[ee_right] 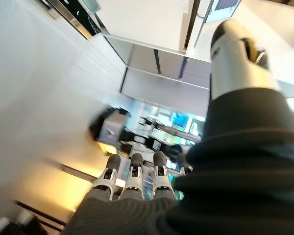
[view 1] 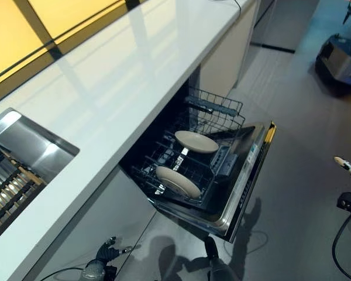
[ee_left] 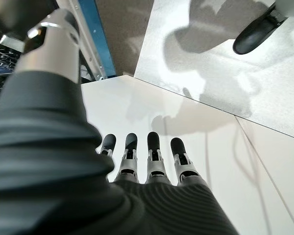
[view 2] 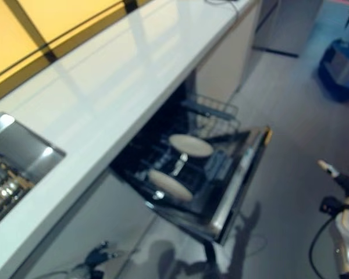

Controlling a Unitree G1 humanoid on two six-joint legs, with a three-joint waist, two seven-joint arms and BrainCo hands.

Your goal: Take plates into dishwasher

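Note:
The dishwasher stands open under the white counter, its door [view 1: 245,181] folded down and the black wire rack [view 1: 213,111] pulled out. Two beige plates rest in that rack: one [view 1: 196,141] further back, one [view 1: 177,181] closer to me. My left hand [view 1: 107,253] hangs low beside the cabinet front, left of the door; its wrist view shows straight fingers [ee_left: 153,147] in front of the white cabinet, holding nothing. My right hand [view 1: 346,164] shows at the far right, well away from the door, fingers [ee_right: 132,171] also straight and empty.
The long white counter [view 1: 105,88] runs diagonally above the dishwasher. A steel sink [view 1: 29,143] with a drying rack [view 1: 9,190] lies at its left end. A dark machine [view 1: 339,58] stands on the grey floor at the upper right.

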